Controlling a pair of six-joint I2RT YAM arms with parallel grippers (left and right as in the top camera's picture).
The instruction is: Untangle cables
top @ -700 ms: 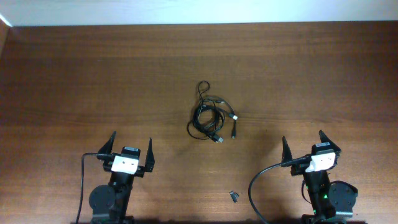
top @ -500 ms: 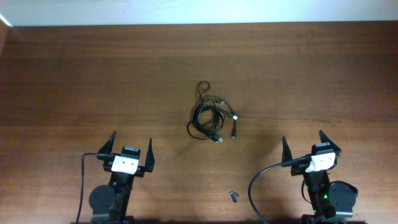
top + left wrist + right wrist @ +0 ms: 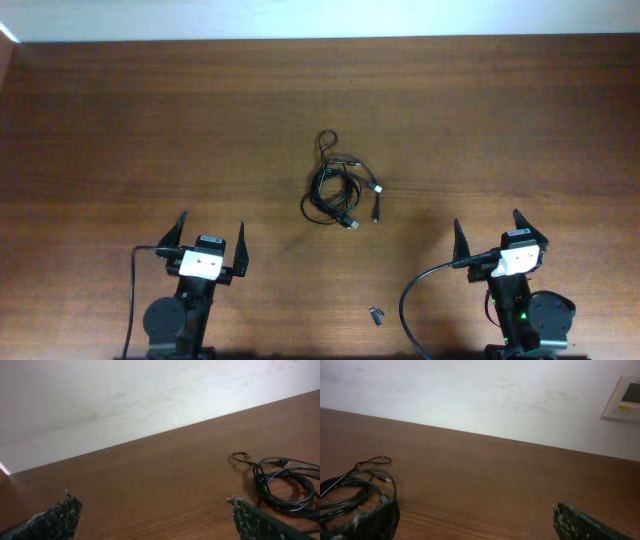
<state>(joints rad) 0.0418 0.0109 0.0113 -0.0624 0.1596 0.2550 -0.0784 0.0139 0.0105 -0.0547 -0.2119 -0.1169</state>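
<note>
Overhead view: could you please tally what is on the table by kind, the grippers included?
Tangled cable bundle: 1
Small dark loose piece: 1
Grippers: 2 (left gripper, right gripper)
Total: 4

Black left arm and right arm, white-capped wrists.
Pointed black fingers; thick black cords; green light on right base.
</note>
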